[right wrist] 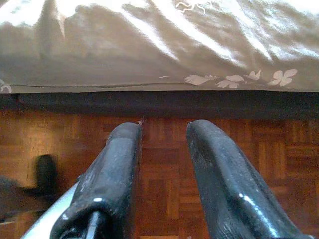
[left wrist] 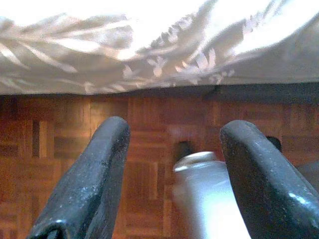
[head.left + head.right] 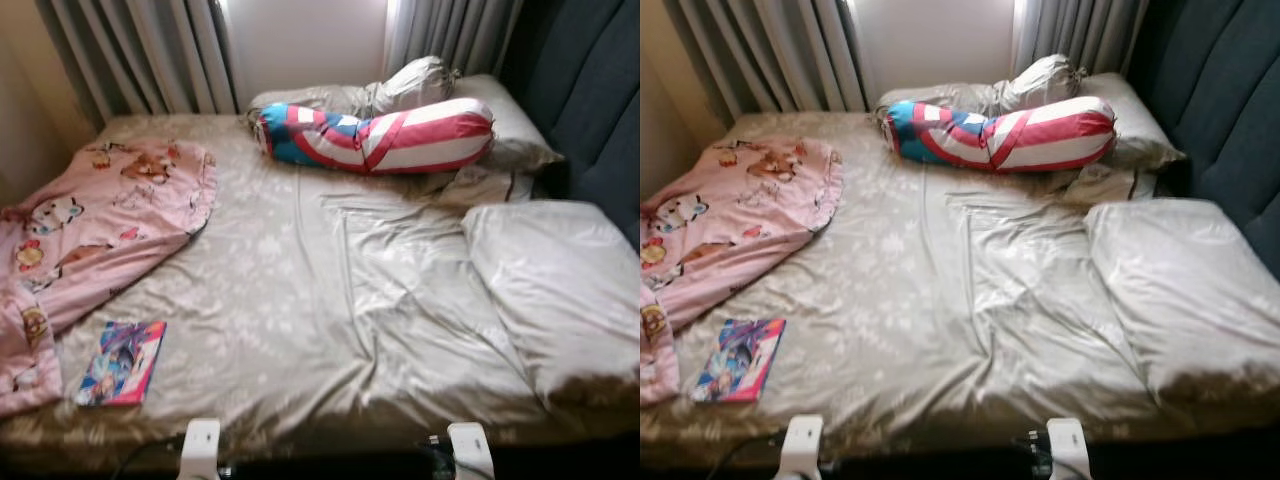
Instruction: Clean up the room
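Clutter is being surveyed from the side of a bed (image 3: 300, 300) whose beige patterned sheet is lying rumpled. A thin book (image 3: 122, 362) with a bright cartoon cover is lying flat at about seven o'clock on the mattress, near the front edge and just beside a pink printed blanket (image 3: 100, 220) that is spilling across the nine o'clock side and over the edge. A striped red, white and blue bolster (image 3: 380, 135) is resting at about one o'clock against grey pillows (image 3: 400, 90), and a large pale pillow (image 3: 560, 290) is lying at three o'clock. The book is being judged light, stiff and slick, so its near short edge or spine is being favoured for a pinch, since the flat cover is offering nothing to close on and the soft sheet is likely to give beneath it. The blanket is being judged soft, limp and bulky, best gathered at a bunched fold. The left gripper (image 2: 172, 179) is being held low over the wooden floor beside the bed edge, its fingers spread wide and grasping nothing. The right gripper (image 1: 164, 174) is being held likewise over the floor, its fingers parted by a narrower gap and empty.
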Controlling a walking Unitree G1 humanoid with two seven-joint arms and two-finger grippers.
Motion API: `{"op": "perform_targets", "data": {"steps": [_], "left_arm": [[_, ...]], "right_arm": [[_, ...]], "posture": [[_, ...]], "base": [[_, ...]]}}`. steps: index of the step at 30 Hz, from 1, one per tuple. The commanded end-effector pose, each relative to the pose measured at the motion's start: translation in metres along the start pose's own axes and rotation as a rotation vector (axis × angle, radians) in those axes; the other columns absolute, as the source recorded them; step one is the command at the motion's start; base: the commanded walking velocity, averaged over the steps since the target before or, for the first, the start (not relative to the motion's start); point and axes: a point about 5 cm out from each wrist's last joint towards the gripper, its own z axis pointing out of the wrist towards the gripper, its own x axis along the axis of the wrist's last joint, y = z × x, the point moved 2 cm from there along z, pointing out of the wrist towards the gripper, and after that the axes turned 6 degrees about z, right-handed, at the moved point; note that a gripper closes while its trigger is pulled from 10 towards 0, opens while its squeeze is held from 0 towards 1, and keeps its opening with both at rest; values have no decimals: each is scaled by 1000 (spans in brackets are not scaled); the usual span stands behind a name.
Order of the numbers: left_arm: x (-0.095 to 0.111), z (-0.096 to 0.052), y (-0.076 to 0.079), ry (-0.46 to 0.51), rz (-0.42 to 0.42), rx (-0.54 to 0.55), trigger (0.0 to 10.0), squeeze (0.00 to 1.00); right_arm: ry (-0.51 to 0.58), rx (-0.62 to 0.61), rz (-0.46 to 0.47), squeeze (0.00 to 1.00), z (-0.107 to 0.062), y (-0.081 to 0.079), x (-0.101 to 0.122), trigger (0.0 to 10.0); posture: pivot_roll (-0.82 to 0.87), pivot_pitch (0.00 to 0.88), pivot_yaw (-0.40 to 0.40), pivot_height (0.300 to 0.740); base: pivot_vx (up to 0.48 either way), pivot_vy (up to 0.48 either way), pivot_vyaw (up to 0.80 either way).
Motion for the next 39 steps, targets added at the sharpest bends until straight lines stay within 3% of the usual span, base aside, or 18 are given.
{"op": "perform_targets", "data": {"steps": [1, 39], "left_arm": [[-8, -2, -7, -25, 0, 16, 10000, 0], [-9, -2, -7, -26, 3, 14, 10000, 0]], "right_arm": [[14, 12, -5, 0, 1, -6, 5, 10000], [8, 21, -26, 0, 1, -10, 1, 10000]], "posture": [[-134, 0, -7, 740], [-131, 0, -9, 740]], "base": [[0, 307, 0], [0, 306, 0]]}}
